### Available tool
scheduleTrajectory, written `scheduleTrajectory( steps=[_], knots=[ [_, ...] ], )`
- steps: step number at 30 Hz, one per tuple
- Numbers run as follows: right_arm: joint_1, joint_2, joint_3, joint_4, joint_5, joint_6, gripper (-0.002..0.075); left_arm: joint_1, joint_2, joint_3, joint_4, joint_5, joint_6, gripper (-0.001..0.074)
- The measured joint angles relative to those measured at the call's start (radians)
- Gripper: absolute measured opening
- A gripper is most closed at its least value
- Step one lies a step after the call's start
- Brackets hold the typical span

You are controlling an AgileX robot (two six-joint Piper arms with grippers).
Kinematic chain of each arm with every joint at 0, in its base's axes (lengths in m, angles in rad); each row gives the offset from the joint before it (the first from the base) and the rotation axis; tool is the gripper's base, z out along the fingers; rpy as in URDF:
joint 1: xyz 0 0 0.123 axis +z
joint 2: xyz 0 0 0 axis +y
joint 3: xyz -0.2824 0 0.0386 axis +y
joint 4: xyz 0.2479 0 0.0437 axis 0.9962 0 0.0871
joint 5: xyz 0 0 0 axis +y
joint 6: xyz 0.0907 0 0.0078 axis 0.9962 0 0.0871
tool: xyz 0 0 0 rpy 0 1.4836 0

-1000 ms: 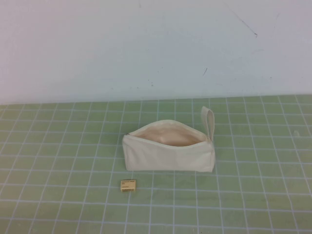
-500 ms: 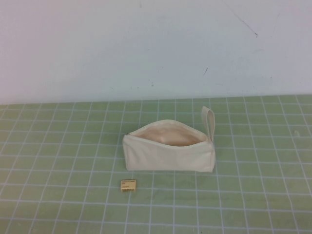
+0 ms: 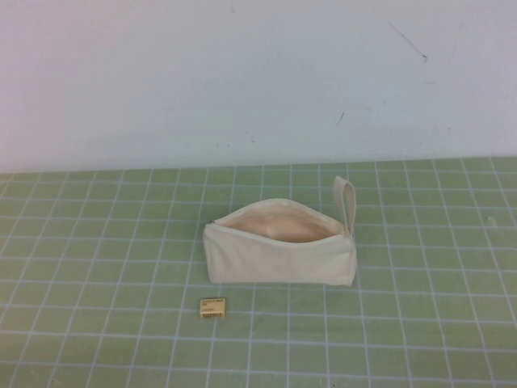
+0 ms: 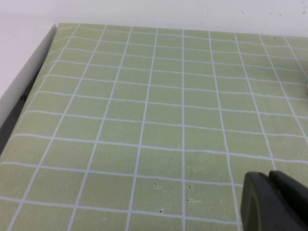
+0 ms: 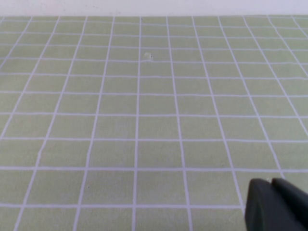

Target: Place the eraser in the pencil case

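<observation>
The cream-white pencil case (image 3: pixel 279 257) lies in the middle of the green grid mat, its zip open and the pale peach lining showing, its loop strap (image 3: pixel 347 202) at the right end. The tiny tan-yellow eraser (image 3: pixel 212 307) lies on the mat just in front of the case's left end, apart from it. Neither arm shows in the high view. My left gripper (image 4: pixel 270 179) is shut and empty over bare mat in the left wrist view. My right gripper (image 5: pixel 271 185) is shut and empty over bare mat in the right wrist view.
The green grid mat (image 3: pixel 97 242) covers the table up to a pale wall (image 3: pixel 242 73) at the back. The mat's left edge and a white border (image 4: pixel 24 82) show in the left wrist view.
</observation>
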Motion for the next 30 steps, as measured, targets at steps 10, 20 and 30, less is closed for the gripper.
scheduleTrajectory(
  steps=[10, 20, 30],
  knots=[
    [0.000, 0.000, 0.000, 0.000, 0.000, 0.000, -0.0001, 0.000, 0.000, 0.003, 0.000, -0.038, 0.000, -0.0001],
    [0.000, 0.000, 0.000, 0.000, 0.000, 0.000, -0.0001, 0.000, 0.000, 0.005, 0.034, -0.658, 0.000, -0.0001],
    [0.000, 0.000, 0.000, 0.000, 0.000, 0.000, -0.0001, 0.000, 0.000, -0.023, 0.007, -0.867, 0.006, -0.0001]
  ],
)
